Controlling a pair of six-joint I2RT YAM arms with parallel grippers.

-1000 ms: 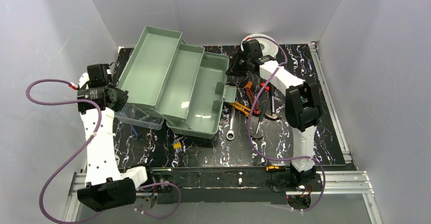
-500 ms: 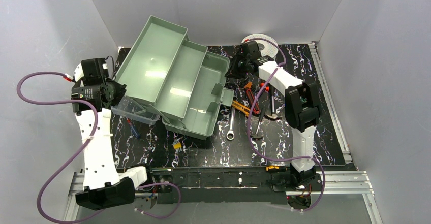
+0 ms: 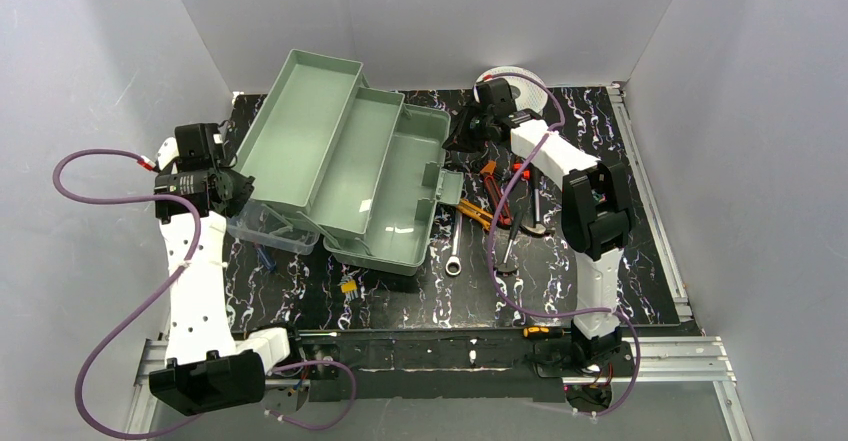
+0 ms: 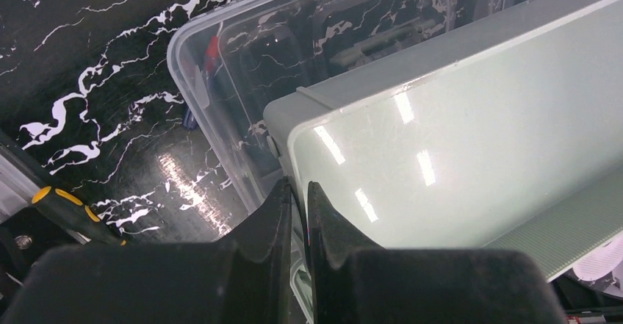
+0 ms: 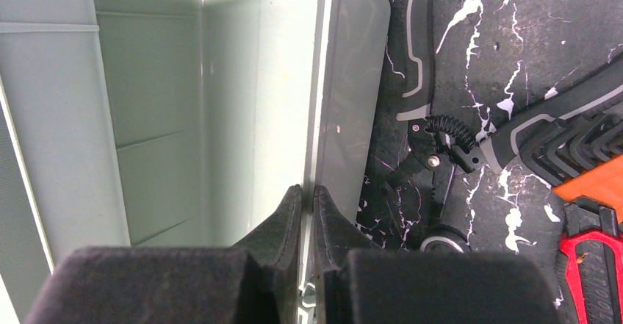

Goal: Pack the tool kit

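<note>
Toolbox (image 3: 390, 196) is open on the table (image 3: 400, 301), with its tray (image 3: 300, 131) swung out on the toolbox's left side above the translucent lid (image 3: 268, 231). Compartments look empty. Left pincer (image 4: 297, 192) is clamped on the tray rim at the toolbox's left corner. Right pincer (image 5: 307, 195) is clamped on the thin wall at the toolbox's far right edge. Wrench (image 3: 454, 246), pliers (image 3: 478, 213) and other tools lie loose just right of the toolbox.

Step looks like steadying and squaring the open box. To do it well: move both arms together so the thin plastic doesn't twist, settle the tray side level, then free the right side for the nearest tool.
</note>
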